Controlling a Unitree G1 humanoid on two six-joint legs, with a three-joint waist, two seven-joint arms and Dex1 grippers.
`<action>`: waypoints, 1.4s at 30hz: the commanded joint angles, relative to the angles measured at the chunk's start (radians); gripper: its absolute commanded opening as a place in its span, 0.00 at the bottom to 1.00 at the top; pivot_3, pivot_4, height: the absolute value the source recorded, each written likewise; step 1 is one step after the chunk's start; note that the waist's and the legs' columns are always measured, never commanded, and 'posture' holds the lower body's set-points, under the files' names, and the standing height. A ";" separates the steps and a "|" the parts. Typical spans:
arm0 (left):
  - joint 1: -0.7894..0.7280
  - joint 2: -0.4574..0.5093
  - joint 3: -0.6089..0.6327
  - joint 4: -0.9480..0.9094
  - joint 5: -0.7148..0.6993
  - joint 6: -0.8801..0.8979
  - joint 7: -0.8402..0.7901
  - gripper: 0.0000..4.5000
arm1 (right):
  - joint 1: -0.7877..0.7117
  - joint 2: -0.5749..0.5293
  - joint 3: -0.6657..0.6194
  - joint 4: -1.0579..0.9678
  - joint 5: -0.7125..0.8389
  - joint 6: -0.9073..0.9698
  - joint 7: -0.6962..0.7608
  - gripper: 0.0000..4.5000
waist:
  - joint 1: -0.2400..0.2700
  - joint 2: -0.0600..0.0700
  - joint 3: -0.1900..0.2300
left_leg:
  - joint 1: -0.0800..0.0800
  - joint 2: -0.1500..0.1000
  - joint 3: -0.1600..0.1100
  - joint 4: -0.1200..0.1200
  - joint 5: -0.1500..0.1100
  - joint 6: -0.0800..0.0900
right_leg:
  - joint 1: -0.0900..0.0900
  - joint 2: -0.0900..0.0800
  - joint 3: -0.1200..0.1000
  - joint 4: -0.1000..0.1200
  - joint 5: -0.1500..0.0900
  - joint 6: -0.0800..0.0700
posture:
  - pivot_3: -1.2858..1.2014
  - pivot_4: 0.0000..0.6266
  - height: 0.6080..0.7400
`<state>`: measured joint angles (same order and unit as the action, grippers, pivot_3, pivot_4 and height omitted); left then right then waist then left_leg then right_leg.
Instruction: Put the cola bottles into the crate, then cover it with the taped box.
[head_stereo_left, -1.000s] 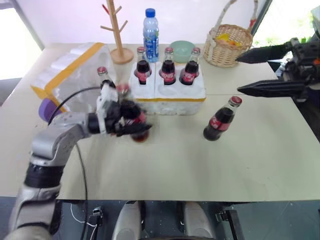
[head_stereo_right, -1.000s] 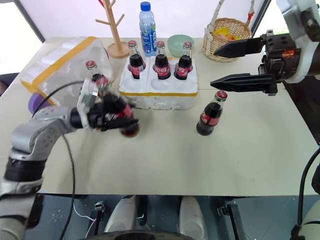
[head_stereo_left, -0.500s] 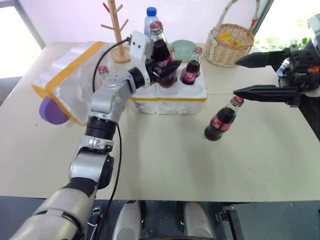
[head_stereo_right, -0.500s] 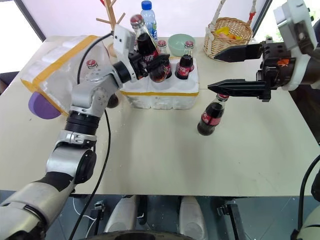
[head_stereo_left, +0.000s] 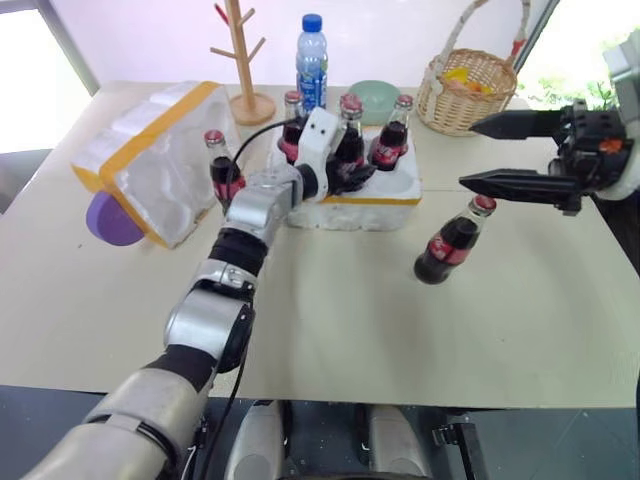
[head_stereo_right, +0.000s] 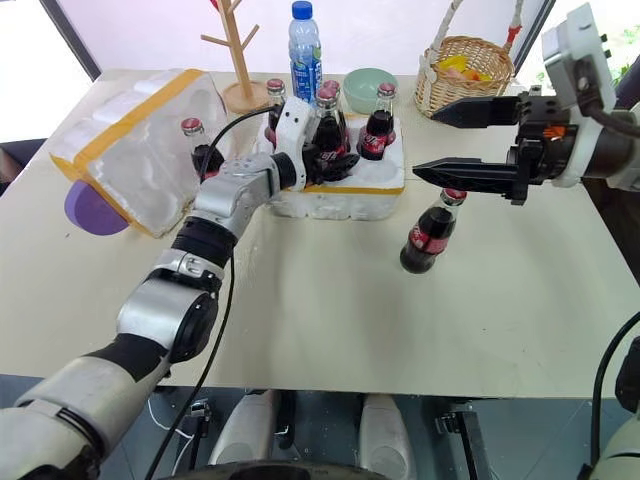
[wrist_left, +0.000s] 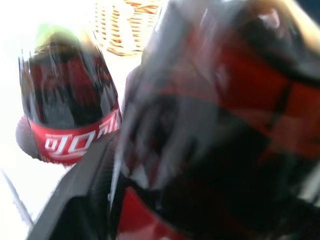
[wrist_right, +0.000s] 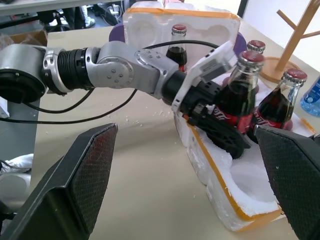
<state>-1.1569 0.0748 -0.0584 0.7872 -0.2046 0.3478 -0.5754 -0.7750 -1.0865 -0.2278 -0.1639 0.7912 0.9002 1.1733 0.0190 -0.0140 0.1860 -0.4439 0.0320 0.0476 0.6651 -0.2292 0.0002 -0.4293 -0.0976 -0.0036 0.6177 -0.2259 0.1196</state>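
On the pale table (head_stereo_left: 330, 330) the crate (head_stereo_left: 390, 195) sits at the far middle, a low white foam block with a yellow strip round its upper edge; three cola bottles stand in its far row, at the left (head_stereo_left: 291, 120), the middle (head_stereo_left: 350, 125) and the right (head_stereo_left: 392, 135); a fourth cola bottle (wrist_right: 239, 97) stands over the near row of wells, between the fingers of the left gripper (head_stereo_left: 352, 176); the fingers bracket its dark body, but whether they clamp it or have just let go cannot be told, nor how far the bottle has sunk into its well. In the left wrist view that bottle's blurred red label sits right in front of the camera, with another bottle (wrist_left: 70, 110) beside it.

A fifth cola bottle (head_stereo_left: 218, 165) stands on the table left of the crate, just beside the taped box (head_stereo_left: 150, 160); the box lies at the far left, a large white foam box with wide yellow bands, its open side turned toward the crate; a purple round thing (head_stereo_left: 105, 220) peeps out at its near left corner. The sixth cola bottle (head_stereo_left: 450, 240) stands alone on the table right of the crate.

The right gripper (head_stereo_left: 490, 152) hangs at the right with its two long black fingers spread wide and nothing between them; its lower finger sits just above that lone bottle's red cap.

Along the far edge stand a wooden peg tree (head_stereo_left: 240, 60), a clear water bottle with a blue cap (head_stereo_left: 312, 60), a green bowl (head_stereo_left: 372, 95) and a wicker basket (head_stereo_left: 465, 90).
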 joint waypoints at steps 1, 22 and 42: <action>0.007 0.021 0.037 -0.093 -0.031 0.026 -0.032 0.99 | -0.002 -0.002 -0.035 -0.023 0.018 -0.011 -0.016 1.00 | -0.006 0.000 0.000 | 0.000 0.000 0.000 0.000 0.000 0.000 | 0.000 0.000 0.000 0.000 0.000 0.000 | 0.52 0.24 1.00; 0.798 0.453 0.409 -1.152 -0.447 0.401 -0.018 0.99 | 0.044 0.039 -0.046 -0.024 0.040 -0.017 -0.054 1.00 | -0.015 0.001 0.000 | 0.003 0.001 -0.001 0.002 0.000 -0.001 | 0.002 0.000 0.000 0.003 -0.002 -0.005 | 0.52 0.24 1.00; 0.533 0.427 0.208 -0.576 -0.120 -0.002 -0.002 0.99 | 0.030 0.023 -0.027 -0.036 0.058 -0.007 -0.011 1.00 | -0.008 0.001 0.000 | 0.002 0.001 0.000 0.001 0.000 0.000 | 0.002 0.000 0.000 0.002 0.000 -0.002 | 0.52 0.24 1.00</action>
<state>-0.5967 0.4992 0.1516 0.1925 -0.3418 0.3900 -0.5672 -0.7168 -1.0468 -0.2384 -0.1828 0.8388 0.9072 1.1581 0.0105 -0.0127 0.1859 -0.4414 0.0332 0.0477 0.6664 -0.2289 -0.0003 -0.4277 -0.0973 -0.0033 0.6199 -0.2256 0.1180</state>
